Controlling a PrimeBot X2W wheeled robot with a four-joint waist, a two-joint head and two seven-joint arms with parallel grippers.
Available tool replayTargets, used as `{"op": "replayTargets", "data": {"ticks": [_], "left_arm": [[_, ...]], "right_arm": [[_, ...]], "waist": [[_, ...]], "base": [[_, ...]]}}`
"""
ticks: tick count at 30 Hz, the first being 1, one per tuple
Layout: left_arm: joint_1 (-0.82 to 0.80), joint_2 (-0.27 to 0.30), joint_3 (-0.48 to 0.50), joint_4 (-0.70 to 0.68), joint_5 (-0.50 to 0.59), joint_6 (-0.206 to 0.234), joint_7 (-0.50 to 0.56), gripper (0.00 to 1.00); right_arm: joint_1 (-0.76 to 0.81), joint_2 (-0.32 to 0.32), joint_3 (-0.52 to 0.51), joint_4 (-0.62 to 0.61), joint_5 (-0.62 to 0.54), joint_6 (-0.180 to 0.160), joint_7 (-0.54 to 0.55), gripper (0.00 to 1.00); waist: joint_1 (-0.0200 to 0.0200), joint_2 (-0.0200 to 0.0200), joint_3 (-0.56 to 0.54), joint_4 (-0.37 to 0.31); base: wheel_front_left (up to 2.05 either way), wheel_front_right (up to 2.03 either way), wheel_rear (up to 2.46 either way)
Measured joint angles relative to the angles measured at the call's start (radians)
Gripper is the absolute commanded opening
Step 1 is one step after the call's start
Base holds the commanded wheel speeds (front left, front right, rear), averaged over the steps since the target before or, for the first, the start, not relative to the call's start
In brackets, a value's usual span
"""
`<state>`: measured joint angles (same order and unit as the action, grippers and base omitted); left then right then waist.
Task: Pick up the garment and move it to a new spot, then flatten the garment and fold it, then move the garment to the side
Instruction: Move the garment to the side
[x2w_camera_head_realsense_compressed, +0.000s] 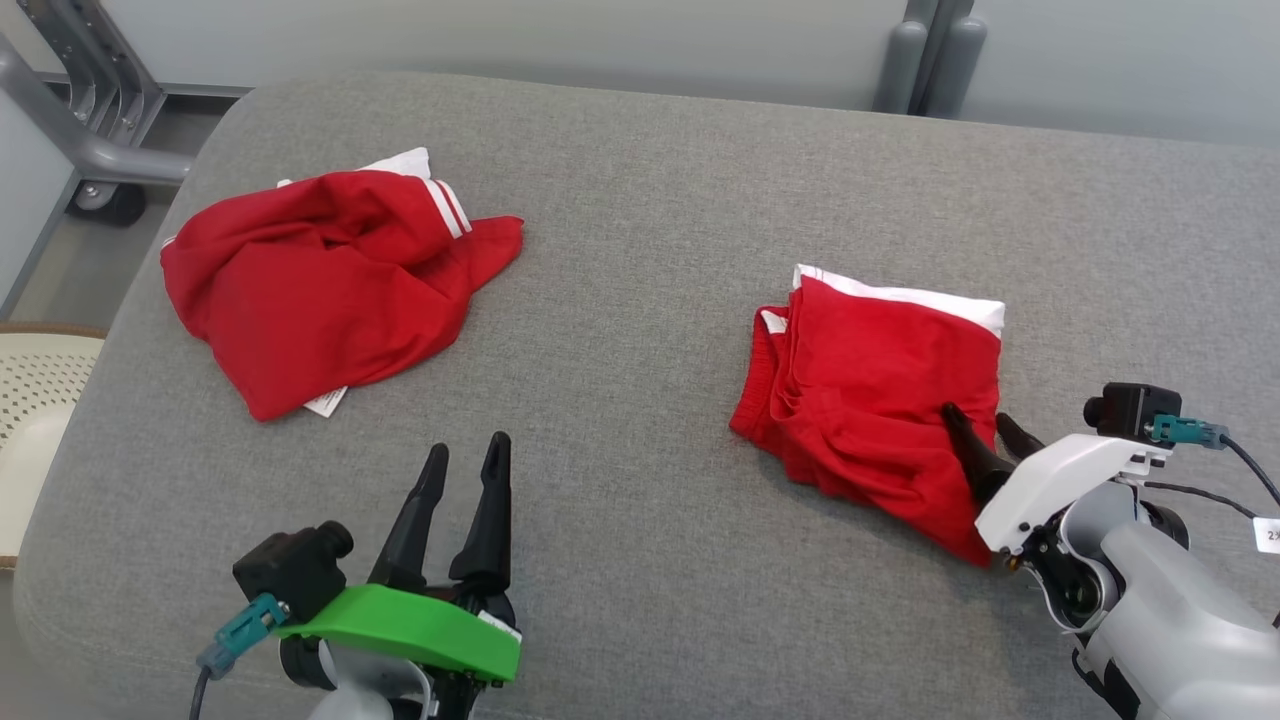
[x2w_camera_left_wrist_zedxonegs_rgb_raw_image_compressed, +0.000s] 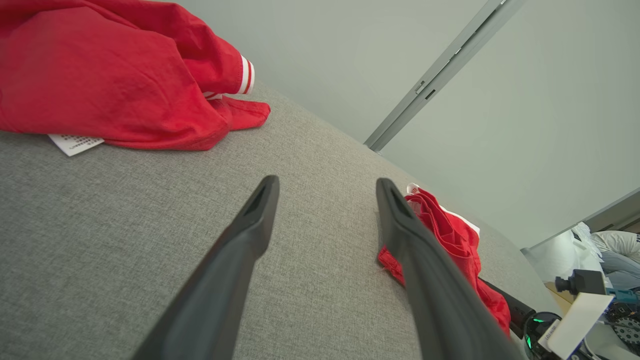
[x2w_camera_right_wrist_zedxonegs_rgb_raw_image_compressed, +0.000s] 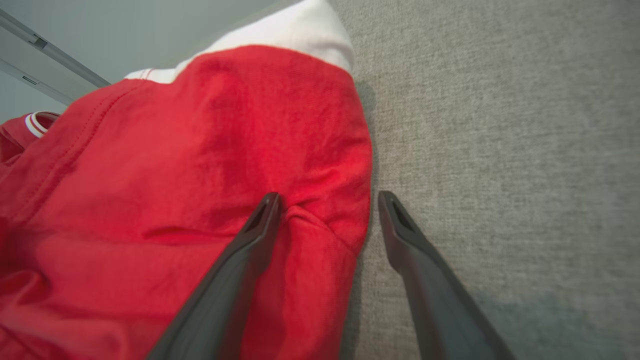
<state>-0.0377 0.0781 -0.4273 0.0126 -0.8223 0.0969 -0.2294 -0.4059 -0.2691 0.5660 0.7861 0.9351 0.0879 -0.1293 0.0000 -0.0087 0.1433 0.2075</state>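
A folded red garment (x2w_camera_head_realsense_compressed: 870, 390) (x2w_camera_left_wrist_zedxonegs_rgb_raw_image_compressed: 450, 235) (x2w_camera_right_wrist_zedxonegs_rgb_raw_image_compressed: 175, 175) is laid flat on the grey fabric-covered table (x2w_camera_head_realsense_compressed: 650, 200) (x2w_camera_left_wrist_zedxonegs_rgb_raw_image_compressed: 100, 225) (x2w_camera_right_wrist_zedxonegs_rgb_raw_image_compressed: 500, 150), toward its right edge and roughly midway between the far and near edges. A white band (x2w_camera_head_realsense_compressed: 900, 295) is seen along the side of the garment facing the table's far edge, and several creases run across its red top layer.

The right edge of the garment is met about midway along by the right gripper (x2w_camera_head_realsense_compressed: 977, 415) (x2w_camera_right_wrist_zedxonegs_rgb_raw_image_compressed: 328, 197). Its fingers are spread apart and nothing is clasped between them. In the right wrist view, one fingertip is pressed onto the red cloth just inside the garment's edge, while the other is placed over bare grey fabric just beside that edge.

A second, crumpled red garment (x2w_camera_head_realsense_compressed: 320, 280) (x2w_camera_left_wrist_zedxonegs_rgb_raw_image_compressed: 100, 75) is heaped toward the table's far left corner, well apart from the folded one. White stripes are shown along one of its hems, and a white label (x2w_camera_head_realsense_compressed: 325, 402) (x2w_camera_left_wrist_zedxonegs_rgb_raw_image_compressed: 75, 144) is tucked out from under the side facing the near edge.

The left gripper (x2w_camera_head_realsense_compressed: 469, 445) (x2w_camera_left_wrist_zedxonegs_rgb_raw_image_compressed: 327, 181) is held above bare fabric near the table's near edge, left of centre. Its fingers are likewise spread, with nothing held and neither garment touched.

Beyond the far left corner, a grey metal frame (x2w_camera_head_realsense_compressed: 90, 130) on a wheel is seen.
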Motion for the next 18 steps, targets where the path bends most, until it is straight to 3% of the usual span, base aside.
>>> {"op": "replayTargets", "data": {"ticks": [4, 5, 7, 8, 9, 18], "left_arm": [[0.000, 0.000, 0.006, 0.001, 0.000, 0.000, 0.000, 1.00], [0.000, 0.000, 0.006, 0.001, 0.000, 0.000, 0.000, 1.00], [0.000, 0.000, 0.006, 0.001, 0.000, 0.000, 0.000, 1.00], [0.000, 0.000, 0.006, 0.002, 0.000, 0.000, 0.000, 1.00], [0.000, 0.000, 0.007, 0.002, 0.000, 0.000, 0.000, 1.00], [0.000, 0.005, 0.037, 0.002, 0.000, 0.002, -0.001, 1.00]], "right_arm": [[0.000, 0.007, 0.000, 0.003, 0.010, 0.009, 0.012, 1.00], [-0.001, 0.008, 0.003, 0.003, 0.009, 0.011, 0.012, 0.58], [-0.002, 0.008, 0.008, 0.003, 0.009, 0.016, 0.012, 0.27], [-0.004, 0.007, 0.012, 0.003, 0.007, 0.017, 0.012, 0.06], [-0.007, 0.006, 0.016, 0.003, 0.006, 0.017, 0.012, 0.00], [-0.044, -0.028, 0.035, 0.003, -0.029, 0.026, 0.011, 0.00]], "waist": [[0.0000, 0.0000, 0.007, 0.011], [0.0000, 0.0000, 0.007, 0.013], [0.0000, 0.0000, 0.008, 0.015], [0.0000, 0.0000, 0.008, 0.016], [0.0000, 0.0000, 0.008, 0.016], [0.0000, 0.0000, 0.004, -0.003]], "base": [[0.00, 0.00, 0.00], [0.00, 0.00, 0.00], [0.00, 0.00, 0.00], [0.00, 0.00, 0.00], [0.00, 0.00, 0.00], [0.00, 0.00, 0.00]]}}
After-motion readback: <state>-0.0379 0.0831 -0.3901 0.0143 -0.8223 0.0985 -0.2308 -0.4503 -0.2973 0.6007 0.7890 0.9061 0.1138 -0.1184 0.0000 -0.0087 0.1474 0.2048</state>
